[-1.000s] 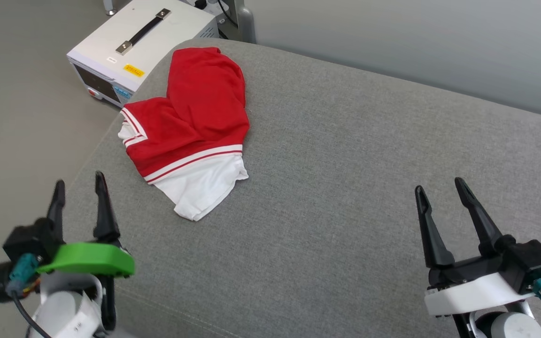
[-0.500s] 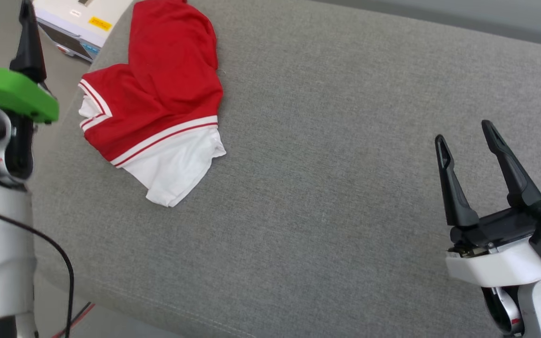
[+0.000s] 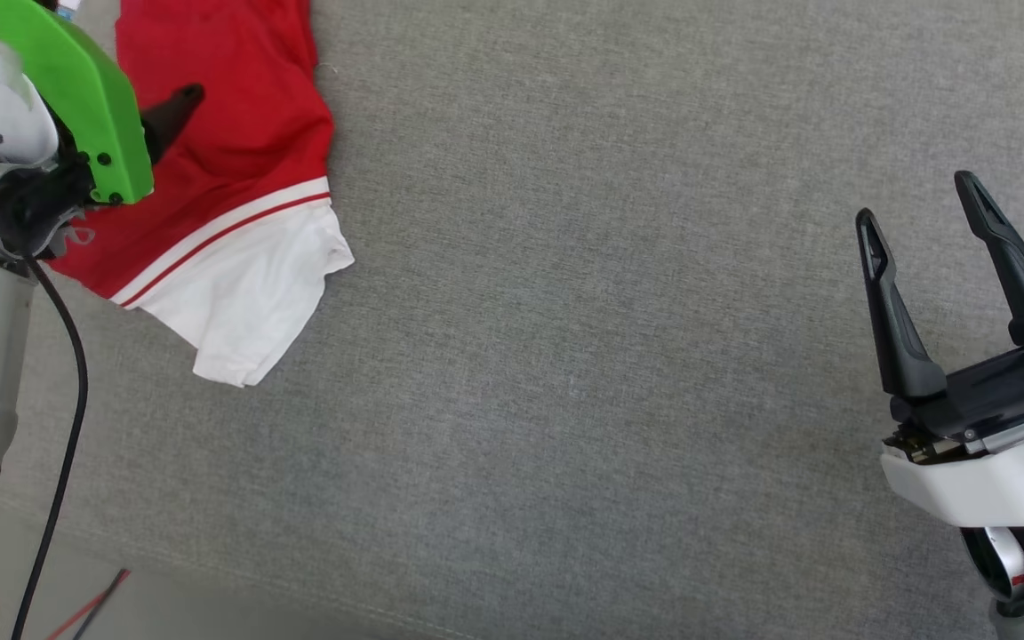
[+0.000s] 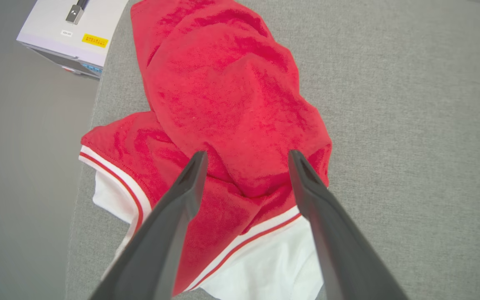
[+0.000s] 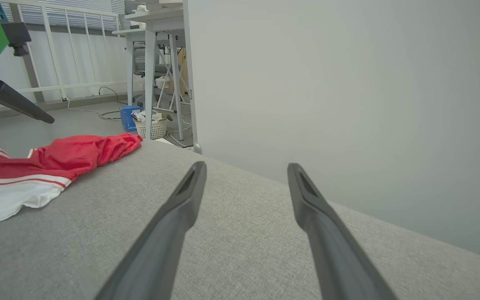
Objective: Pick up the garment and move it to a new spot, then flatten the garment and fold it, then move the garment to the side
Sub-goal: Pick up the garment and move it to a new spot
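The garment (image 3: pixel 236 178) lies crumpled at the far left edge of a grey cushion, red body bunched up, a white sleeve with red-and-white trim toward me. It also shows in the left wrist view (image 4: pixel 231 104) and low at the left of the right wrist view (image 5: pixel 56 160). My left gripper (image 4: pixel 247 153) hovers open just above the red cloth, with nothing between its fingers. One left finger (image 3: pixel 176 100) pokes out from the green mount over the garment. Far right, my right gripper (image 3: pixel 916 196) stands open and empty over bare cushion, also seen in its own wrist view (image 5: pixel 246 164).
The grey cushion (image 3: pixel 565 356) spreads wide between the two arms. A white box (image 4: pixel 69 33) with a handle and yellow label sits on the floor past the cushion's left edge. A pale wall (image 5: pixel 348 83) runs behind; a desk and basket (image 5: pixel 152 127) stand farther off.
The head camera has tipped down and shifted, so the whole picture slid. My left arm has come down and reached over the garment. The right gripper stays open at the right.
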You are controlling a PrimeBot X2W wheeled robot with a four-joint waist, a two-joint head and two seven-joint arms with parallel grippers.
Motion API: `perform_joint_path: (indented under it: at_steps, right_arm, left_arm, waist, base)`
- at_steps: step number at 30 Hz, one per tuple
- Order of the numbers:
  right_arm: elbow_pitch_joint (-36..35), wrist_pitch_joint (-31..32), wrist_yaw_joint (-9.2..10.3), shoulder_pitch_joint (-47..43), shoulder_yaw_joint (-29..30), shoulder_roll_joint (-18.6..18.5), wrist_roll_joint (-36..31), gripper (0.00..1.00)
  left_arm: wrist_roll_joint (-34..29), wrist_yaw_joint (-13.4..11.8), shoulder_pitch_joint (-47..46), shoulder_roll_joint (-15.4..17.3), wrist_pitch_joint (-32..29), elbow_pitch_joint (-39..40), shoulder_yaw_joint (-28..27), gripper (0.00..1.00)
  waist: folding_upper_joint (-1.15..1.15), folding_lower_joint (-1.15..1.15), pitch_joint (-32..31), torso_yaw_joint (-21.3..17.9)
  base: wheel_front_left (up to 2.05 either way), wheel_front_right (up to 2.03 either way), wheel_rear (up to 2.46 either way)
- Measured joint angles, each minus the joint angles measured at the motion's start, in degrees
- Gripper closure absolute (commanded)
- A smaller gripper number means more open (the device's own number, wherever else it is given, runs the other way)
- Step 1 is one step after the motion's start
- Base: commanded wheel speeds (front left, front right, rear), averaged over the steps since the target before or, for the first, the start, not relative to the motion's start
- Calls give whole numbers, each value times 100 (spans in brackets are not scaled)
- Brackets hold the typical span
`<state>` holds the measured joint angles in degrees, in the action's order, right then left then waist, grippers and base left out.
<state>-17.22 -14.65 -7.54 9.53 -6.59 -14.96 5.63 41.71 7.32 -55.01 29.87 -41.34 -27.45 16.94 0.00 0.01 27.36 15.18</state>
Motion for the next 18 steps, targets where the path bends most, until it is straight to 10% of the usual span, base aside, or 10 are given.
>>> perform_joint_path:
  at_steps: [17,18]
  right_arm:
    - [-52,0,0,127,-19,-77,-45,0]
    - [-51,0,0,127,-8,-66,-45,0]
  left_arm:
    - [375,0,-227,230,-444,-1240,1240,0]
    - [403,1,-237,250,-378,-1250,1296,100]
  waist:
    - [1,-1,561,-386]
    - [1,-1,539,-392]
  base:
    - [0,0,0]
    - [0,0,0]
